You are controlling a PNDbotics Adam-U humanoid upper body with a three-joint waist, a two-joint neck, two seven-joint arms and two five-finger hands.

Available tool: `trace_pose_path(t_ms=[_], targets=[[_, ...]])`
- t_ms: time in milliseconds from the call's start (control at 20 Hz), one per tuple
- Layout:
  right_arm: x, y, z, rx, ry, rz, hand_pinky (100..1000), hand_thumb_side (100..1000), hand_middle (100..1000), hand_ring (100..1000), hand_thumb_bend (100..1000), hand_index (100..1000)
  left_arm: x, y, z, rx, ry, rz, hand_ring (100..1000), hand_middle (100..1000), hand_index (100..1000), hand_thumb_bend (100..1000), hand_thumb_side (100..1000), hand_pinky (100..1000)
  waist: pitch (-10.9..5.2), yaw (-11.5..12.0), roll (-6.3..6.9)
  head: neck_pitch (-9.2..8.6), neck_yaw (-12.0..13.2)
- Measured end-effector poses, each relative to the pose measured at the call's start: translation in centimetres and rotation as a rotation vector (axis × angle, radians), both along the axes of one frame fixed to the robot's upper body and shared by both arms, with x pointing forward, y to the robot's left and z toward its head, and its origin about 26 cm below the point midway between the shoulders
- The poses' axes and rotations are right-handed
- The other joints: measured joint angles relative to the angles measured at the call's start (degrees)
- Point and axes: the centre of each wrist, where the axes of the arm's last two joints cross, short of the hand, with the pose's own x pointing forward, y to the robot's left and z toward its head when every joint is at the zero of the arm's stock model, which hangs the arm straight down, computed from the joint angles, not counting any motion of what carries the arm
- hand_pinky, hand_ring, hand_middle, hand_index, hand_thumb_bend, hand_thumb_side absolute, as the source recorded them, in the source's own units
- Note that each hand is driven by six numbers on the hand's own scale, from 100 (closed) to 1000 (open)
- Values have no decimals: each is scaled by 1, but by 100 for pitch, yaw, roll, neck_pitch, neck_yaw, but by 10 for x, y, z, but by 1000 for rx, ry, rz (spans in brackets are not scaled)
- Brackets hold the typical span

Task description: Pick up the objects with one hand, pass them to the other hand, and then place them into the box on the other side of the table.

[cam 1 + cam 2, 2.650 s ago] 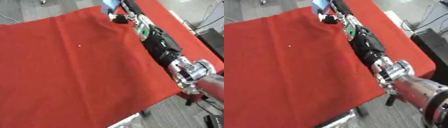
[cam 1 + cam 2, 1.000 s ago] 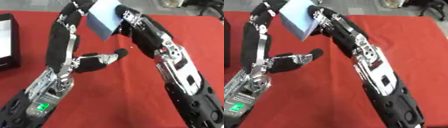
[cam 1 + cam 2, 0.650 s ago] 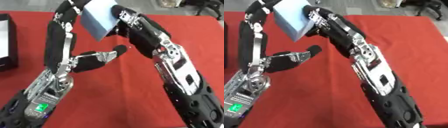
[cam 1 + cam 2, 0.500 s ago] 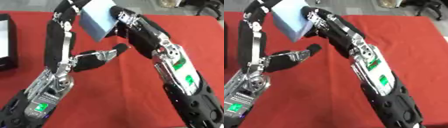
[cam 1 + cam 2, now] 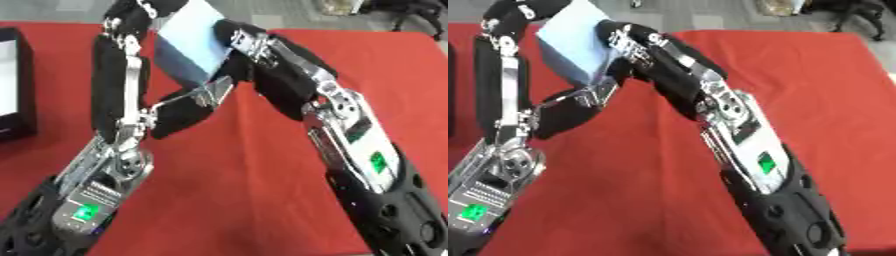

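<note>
Right hand [image 5: 241, 42] is raised above the far middle of the tabletop [image 5: 262, 165], closed against the right edge of a pale blue block [image 5: 188, 42], which it holds tilted in the air. How far its fingers wrap behind the block cannot be made out, but they bear on it and the block rests on nothing else. Left hand [image 5: 194, 97] sits just below and in front of the block, its thumb reaching up toward the lower edge; whether the thumb touches it is not clear. The left hand's bent fingers rise beside the block's left face, near its top corner, and contact there cannot be confirmed either.

Judged stage: the transfer between hands, with the block not yet taken by the left hand.

Outward from the hands, the red cloth covers the tabletop and nothing else lies on it in the middle. A black box [image 5: 17, 85] with a pale interior sits at the far left edge, well apart from the block.

Risks noted:
- If the right hand lets go before the left hand closes round the block, the block would likely drop onto the cloth.
- The block is tilted and held by one edge, so a nudge from the rising left fingers could twist it out of the hold.
- The two hands are close together and could foul each other on withdrawal.
</note>
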Motion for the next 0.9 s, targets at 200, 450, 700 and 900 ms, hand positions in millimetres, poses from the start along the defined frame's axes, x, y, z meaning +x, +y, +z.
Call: trace_pose_path(t_ms=[200,450,700,900], targets=[[0,0,0,-4,3,-5,737,728,306,662,100,751,-1,-2,-1,-11,-8,0,579,557,604,212,213,700,0,-1,0,0,0],[-1,0,1,-5,6,-8,738,741,314,665,100,758,-2,-2,-2,-15,-27,7,517,495,531,150,124,652,0,-1,0,0,1],[-1,2,0,-6,10,-9,739,772,323,667,100,765,-2,-2,-4,-5,-41,20,498,475,506,123,125,645,0,-1,0,0,-3],[-1,2,-2,2,17,-11,740,860,347,672,100,777,-2,-1,-5,4,-46,27,494,471,503,100,126,637,0,-2,0,0,-7]])
